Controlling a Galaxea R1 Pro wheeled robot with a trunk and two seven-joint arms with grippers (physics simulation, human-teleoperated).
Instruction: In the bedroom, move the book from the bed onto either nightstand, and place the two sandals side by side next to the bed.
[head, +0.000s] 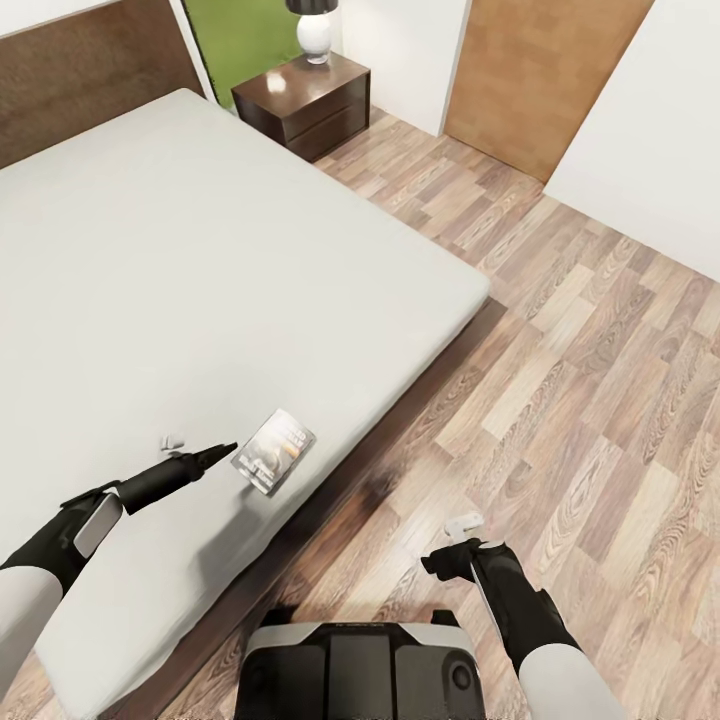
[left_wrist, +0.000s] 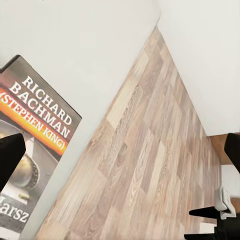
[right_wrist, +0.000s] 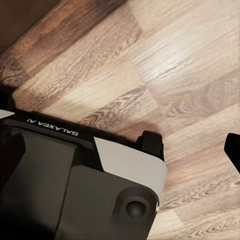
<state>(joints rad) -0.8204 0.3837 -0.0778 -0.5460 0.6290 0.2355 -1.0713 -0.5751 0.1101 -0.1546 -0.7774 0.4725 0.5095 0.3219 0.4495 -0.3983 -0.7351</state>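
Observation:
The book (head: 272, 452) lies flat on the light grey mattress of the bed (head: 200, 260), close to its near edge. Its dark cover with the orange band and "Richard Bachman" lettering fills one side of the left wrist view (left_wrist: 35, 145). My left gripper (head: 203, 446) hovers low over the mattress, open, with one dark fingertip almost touching the book's edge. My right gripper (head: 450, 540) hangs open over the wooden floor beside the bed, holding nothing. The nightstand (head: 305, 100) stands at the far corner of the bed by the headboard. The two sandals are out of view.
A lamp (head: 314, 28) with a black shade stands on the nightstand. A brown door (head: 540, 70) is set in the white far wall. Wood-plank floor (head: 580, 350) stretches to the right of the bed. My own base (head: 360, 665) sits beside the bed's near edge.

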